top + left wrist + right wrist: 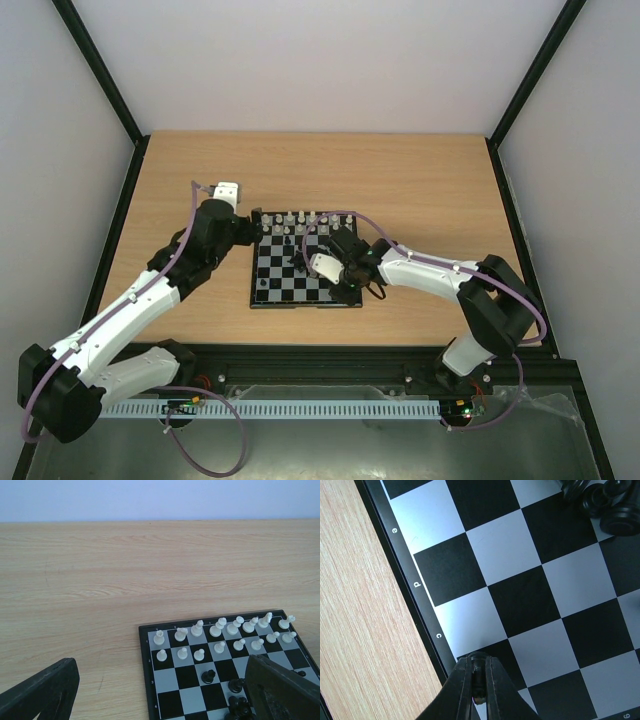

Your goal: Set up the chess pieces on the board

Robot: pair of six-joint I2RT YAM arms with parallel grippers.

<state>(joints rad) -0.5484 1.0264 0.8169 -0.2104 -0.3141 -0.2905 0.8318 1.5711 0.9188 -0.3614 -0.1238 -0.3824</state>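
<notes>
The board [272, 292] lies mid-table. White chess pieces [218, 629] fill its two far rows [300, 221]. Black chess pieces stand loose in the middle: one alone [208, 676] and a cluster [239, 706], which also shows in the right wrist view [607, 505]. My left gripper [161, 680] hangs open over the board's left edge [252, 228], holding nothing. My right gripper [479, 687] is shut on a small black piece [478, 666], low over a black square at the lettered edge just past "c" [338, 290].
Bare wooden table [420, 190] surrounds the board. A black frame [115, 95] with pale walls bounds the cell. The right arm [430, 272] reaches across from the right.
</notes>
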